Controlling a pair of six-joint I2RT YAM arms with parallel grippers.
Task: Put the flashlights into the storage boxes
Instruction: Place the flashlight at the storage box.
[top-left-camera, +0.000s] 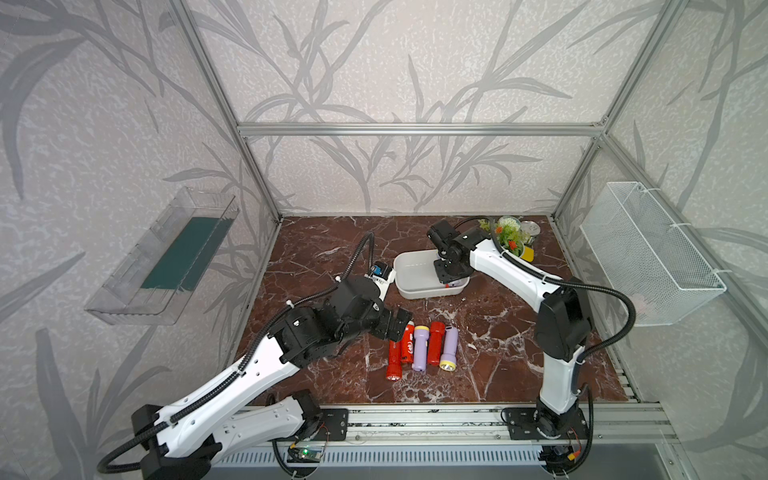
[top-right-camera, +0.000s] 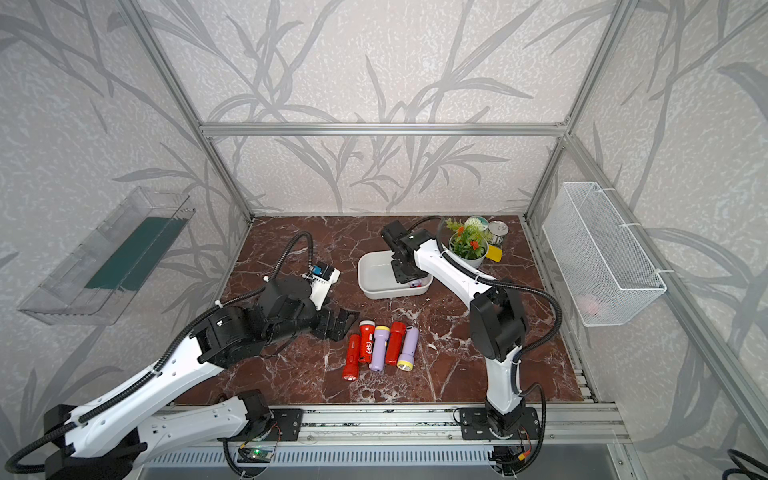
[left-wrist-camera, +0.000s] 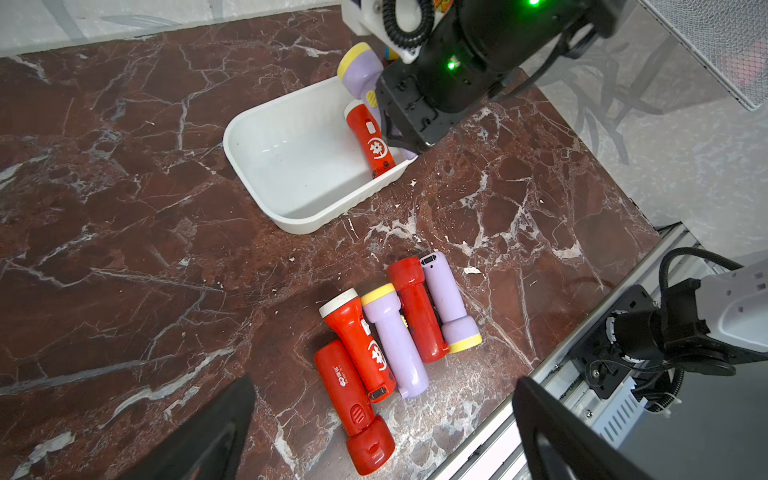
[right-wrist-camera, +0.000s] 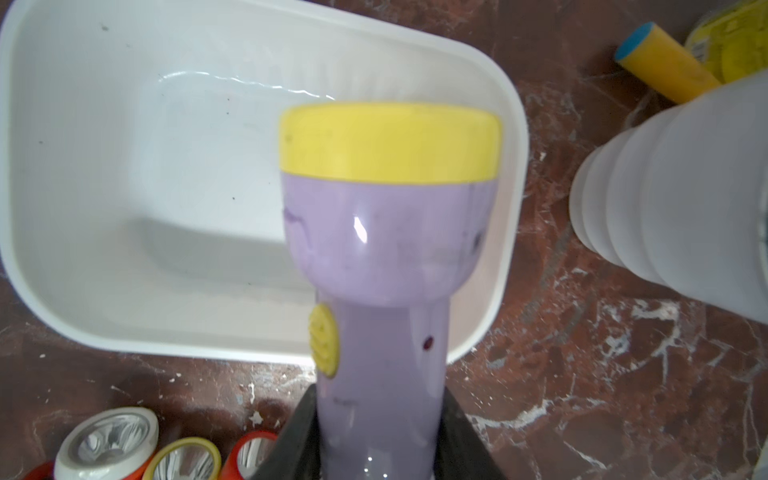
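The white storage box (top-left-camera: 409, 270) (left-wrist-camera: 291, 166) stands mid-table. A red flashlight (left-wrist-camera: 372, 139) lies in it along one wall. My right gripper (top-left-camera: 451, 276) (right-wrist-camera: 378, 436) is shut on the handle of a lilac flashlight (right-wrist-camera: 386, 232) (left-wrist-camera: 361, 70). Its yellow-ringed head hangs tilted over the box's corner. Several more flashlights (top-left-camera: 420, 348) (left-wrist-camera: 395, 332), red and lilac, lie side by side in a row on the marble nearer the front. My left gripper (top-left-camera: 399, 326) (left-wrist-camera: 382, 432) hovers open above the left end of that row, holding nothing.
A potted plant (top-left-camera: 510, 237), a tin can (top-left-camera: 530, 228) and a yellow cylinder (right-wrist-camera: 665, 62) crowd the back right, close to the box. A white device (top-left-camera: 380, 274) sits on my left arm's wrist. A wire basket (top-left-camera: 648, 249) and a clear tray (top-left-camera: 174, 253) hang on the side walls.
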